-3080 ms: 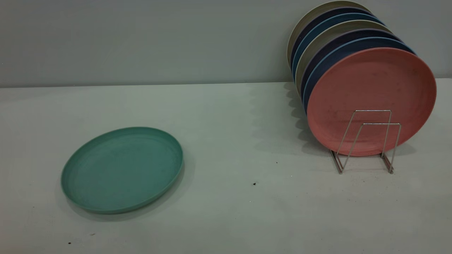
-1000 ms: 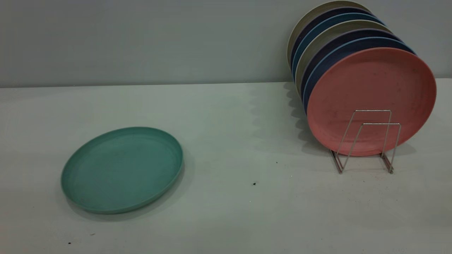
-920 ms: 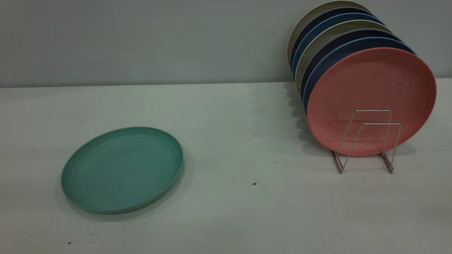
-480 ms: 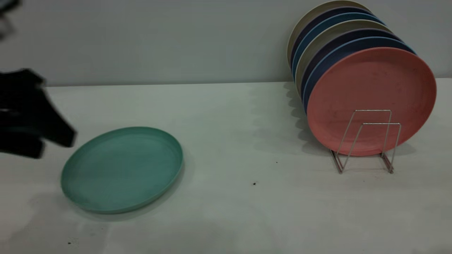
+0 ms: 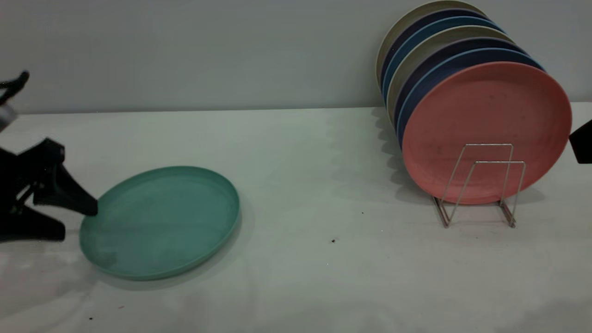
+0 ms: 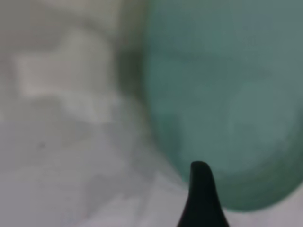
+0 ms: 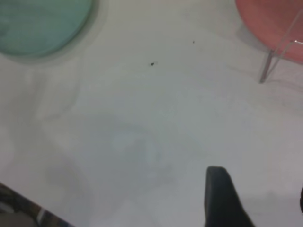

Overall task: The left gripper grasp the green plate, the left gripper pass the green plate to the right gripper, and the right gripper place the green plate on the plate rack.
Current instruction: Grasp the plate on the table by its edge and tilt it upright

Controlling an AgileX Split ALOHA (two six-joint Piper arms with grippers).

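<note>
The green plate [image 5: 159, 222] lies flat on the white table at the left. It also shows in the left wrist view [image 6: 227, 94] and the right wrist view [image 7: 42, 23]. My left gripper [image 5: 76, 223] is open at the plate's left rim, one finger over the rim and one lower, outside it. One of its fingers [image 6: 201, 198] shows in the left wrist view over the plate's edge. The plate rack [image 5: 481, 185] stands at the right. Only a black bit of my right gripper [image 5: 583, 147] shows at the right edge. In its wrist view the right gripper [image 7: 260, 203] is open and empty above bare table.
A salmon-pink plate [image 5: 485, 125] stands upright in the rack, with several blue and beige plates [image 5: 430, 55] behind it, leaning toward the grey wall. Two wire loops in front of the pink plate have no plate between them. A dark speck [image 5: 333, 241] lies mid-table.
My left gripper has come in from the left edge and dropped to the green plate's left rim. A bit of my right gripper has appeared at the right edge. The plates have not moved.
</note>
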